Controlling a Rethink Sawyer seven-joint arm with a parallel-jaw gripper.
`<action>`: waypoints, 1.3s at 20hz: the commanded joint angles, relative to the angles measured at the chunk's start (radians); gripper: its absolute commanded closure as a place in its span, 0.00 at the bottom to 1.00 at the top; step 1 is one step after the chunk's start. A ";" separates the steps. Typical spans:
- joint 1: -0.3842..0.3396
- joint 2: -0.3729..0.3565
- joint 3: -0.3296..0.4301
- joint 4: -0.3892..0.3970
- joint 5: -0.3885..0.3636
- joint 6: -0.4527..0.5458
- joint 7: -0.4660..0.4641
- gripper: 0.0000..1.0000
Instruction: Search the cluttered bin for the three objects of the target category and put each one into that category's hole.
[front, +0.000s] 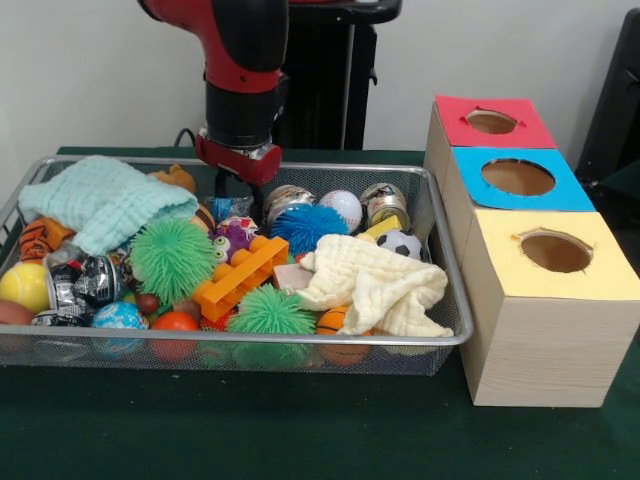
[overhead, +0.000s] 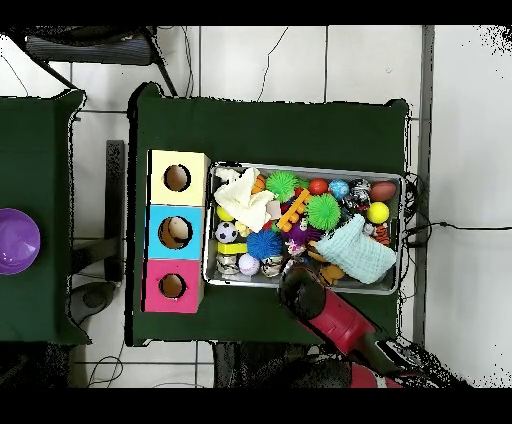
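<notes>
A wire bin (front: 452, 300) holds mixed clutter. In it lie green spiky balls (front: 172, 258), a blue spiky ball (front: 307, 226), a soccer ball (front: 400, 243), a white ball (front: 343, 207), a yellow ball (front: 22, 285), an orange toy brick (front: 240, 278), two shiny cans (front: 288, 198) and a purple toy (front: 232, 238). My gripper (front: 240, 192) is down inside the bin by its back wall, just behind the purple toy and left of the cans. Nothing shows in its grasp. In the overhead view the arm's wrist (overhead: 302, 288) covers the gripper at the bin's (overhead: 300, 167) lower edge.
Beside the bin stand three wooden boxes with holes: red (front: 495, 125), blue (front: 520, 180), yellow (front: 555, 250). A mint cloth (front: 105, 200) covers the bin's left back, and a cream cloth (front: 375, 285) covers part of its right front. A purple bowl (overhead: 15, 240) sits on another table.
</notes>
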 joint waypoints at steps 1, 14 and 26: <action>-0.026 0.140 0.142 0.005 0.070 -0.059 0.321 0.00; 0.036 0.093 0.094 0.015 0.041 -0.106 0.325 1.00; 0.034 -0.206 0.140 0.153 -0.019 -0.036 0.283 1.00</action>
